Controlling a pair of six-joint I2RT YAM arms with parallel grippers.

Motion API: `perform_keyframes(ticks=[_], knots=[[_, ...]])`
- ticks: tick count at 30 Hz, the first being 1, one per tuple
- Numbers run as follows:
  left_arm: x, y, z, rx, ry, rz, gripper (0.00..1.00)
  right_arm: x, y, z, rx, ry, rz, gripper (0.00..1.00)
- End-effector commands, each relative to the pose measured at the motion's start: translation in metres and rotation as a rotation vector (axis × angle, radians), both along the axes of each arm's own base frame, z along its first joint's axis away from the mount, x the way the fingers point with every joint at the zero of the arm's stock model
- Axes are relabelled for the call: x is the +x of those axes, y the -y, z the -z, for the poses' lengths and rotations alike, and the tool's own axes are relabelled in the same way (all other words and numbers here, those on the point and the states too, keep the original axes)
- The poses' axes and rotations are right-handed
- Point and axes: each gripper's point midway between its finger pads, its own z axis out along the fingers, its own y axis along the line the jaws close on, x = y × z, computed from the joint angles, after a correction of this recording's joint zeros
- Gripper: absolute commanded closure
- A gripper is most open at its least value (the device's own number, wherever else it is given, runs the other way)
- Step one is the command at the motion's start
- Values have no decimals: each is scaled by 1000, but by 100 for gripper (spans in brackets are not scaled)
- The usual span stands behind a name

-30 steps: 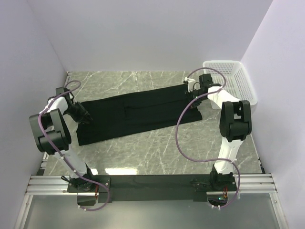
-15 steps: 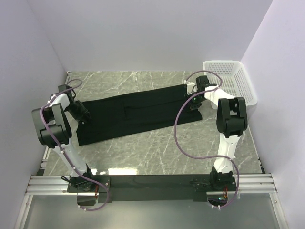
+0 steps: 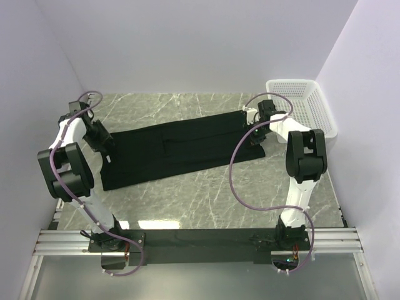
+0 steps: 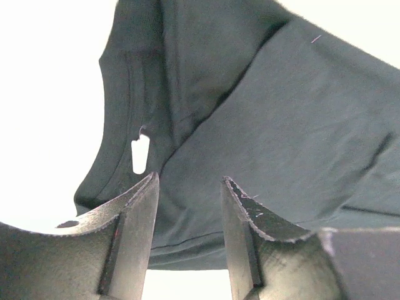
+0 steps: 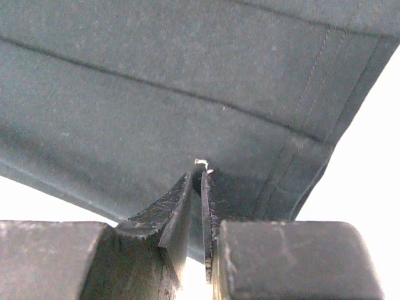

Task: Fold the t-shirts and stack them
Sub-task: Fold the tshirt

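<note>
Broadly, the grey marble table [image 3: 206, 187] fills the top view, walled by pale panels on three sides. Across its middle lies the black t-shirt [image 3: 181, 147], folded into one long band that runs from about 9 o'clock up toward 2 o'clock, flat on the marble. A white slatted basket [image 3: 306, 103] stands in the far corner at 2 o'clock, just beyond the band's right end and apart from it. Purple cables [image 3: 234, 169] loop off both arms, the right one hanging over the cloth's near right corner. The left gripper [image 4: 187, 180] sits over the band's 9 o'clock end with its jaws parted and nothing between them; the cloth shows through the gap. The right gripper [image 5: 200, 170] is at the 2 o'clock end by the stitched hem, its jaws drawn to a thin slit; whether any cloth is pinched cannot be told. By the neckline is a small white patch [image 4: 140, 153], with no lettering legible.
</note>
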Motion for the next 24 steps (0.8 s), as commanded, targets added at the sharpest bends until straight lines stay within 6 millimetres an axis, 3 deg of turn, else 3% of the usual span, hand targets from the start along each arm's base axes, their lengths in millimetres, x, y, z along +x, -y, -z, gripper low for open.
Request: perform_keyframes(ticks=[1, 14, 19, 24], knots=[[-33, 12, 20, -31, -119, 47, 51, 1, 7, -26, 15, 62, 18, 81], [-46, 25, 43, -1, -228, 104, 61, -10, 22, -29, 7, 66, 49, 80], [-62, 17, 46, 58, -280, 91, 58, -9, 25, -33, 10, 71, 61, 80], [-63, 14, 45, 85, -283, 89, 57, -9, 23, -33, 17, 70, 57, 80]])
